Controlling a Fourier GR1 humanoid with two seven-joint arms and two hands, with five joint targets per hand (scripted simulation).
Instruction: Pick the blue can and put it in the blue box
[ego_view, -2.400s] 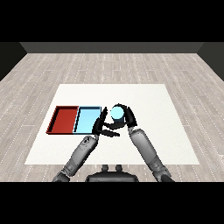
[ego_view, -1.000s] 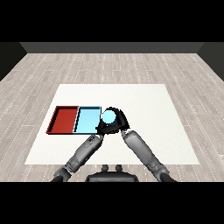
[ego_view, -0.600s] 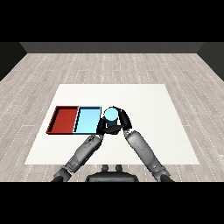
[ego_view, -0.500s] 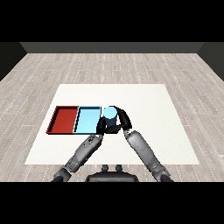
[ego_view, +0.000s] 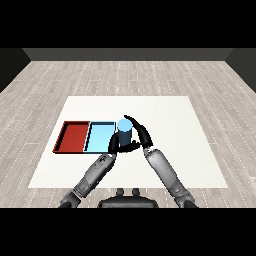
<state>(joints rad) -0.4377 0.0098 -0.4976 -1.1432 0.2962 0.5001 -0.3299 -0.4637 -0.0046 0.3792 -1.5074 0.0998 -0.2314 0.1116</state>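
Right now you see the upright blue can (ego_view: 124, 133), pale-topped, at the light blue tray's (ego_view: 98, 136) right edge, right hand (ego_view: 142, 134) opening away from it, left hand (ego_view: 114, 145) gripping it.

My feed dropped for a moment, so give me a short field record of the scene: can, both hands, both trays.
can: blue can, upright, at the right edge of the light blue tray
right hand: right hand opening away from the can
left hand: left hand gripping the can
light blue tray: light blue tray, nothing visible inside
red tray: red tray, left of the blue one, touching it
table: white table
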